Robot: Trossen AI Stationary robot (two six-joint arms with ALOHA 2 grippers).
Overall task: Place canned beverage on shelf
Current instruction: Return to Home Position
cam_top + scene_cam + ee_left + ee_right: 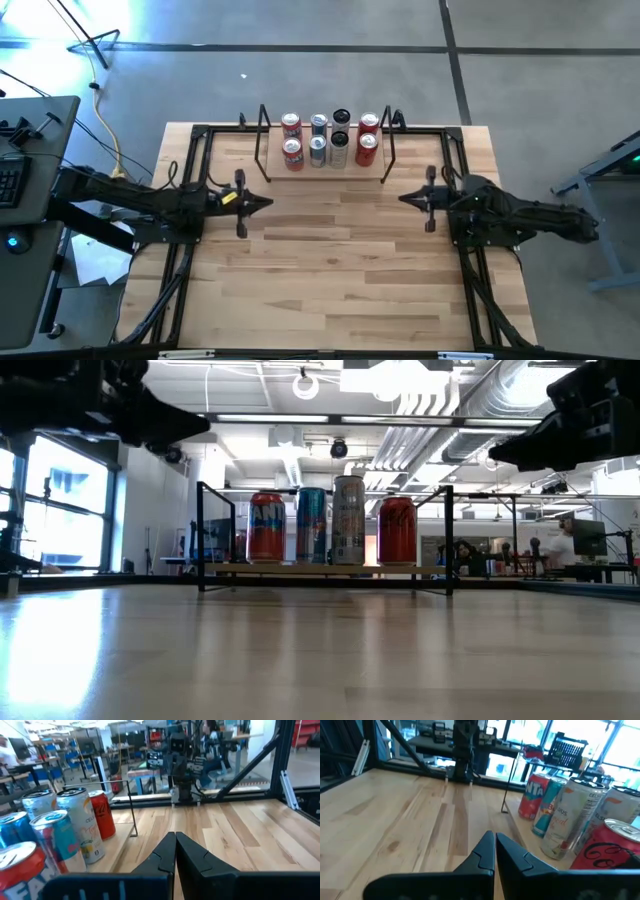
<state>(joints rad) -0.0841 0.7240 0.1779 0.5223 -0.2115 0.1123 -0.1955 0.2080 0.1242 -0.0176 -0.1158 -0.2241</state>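
The shelf (pixel 325 569), a pale plank between two black rod end frames (pixel 263 145), stands at the table's far middle. Several cans stand upright on it in two rows: red (pixel 292 152), silver-blue (pixel 318 150), silver-white and red (pixel 366 148) in the near row, and more behind them. The low view shows them side by side, with a red can (pixel 266 528) at the left end. My left gripper (pixel 265 203) (pixel 175 845) is shut and empty, above the table near-left of the shelf. My right gripper (pixel 405 198) (pixel 495 845) is shut and empty, near-right of it.
A black tube frame (pixel 190 160) runs along the table's left, right and far edges. Bare wooden tabletop (pixel 330 270) lies between the arms and toward the near edge. People sit at desks in the room beyond (pixel 565 545).
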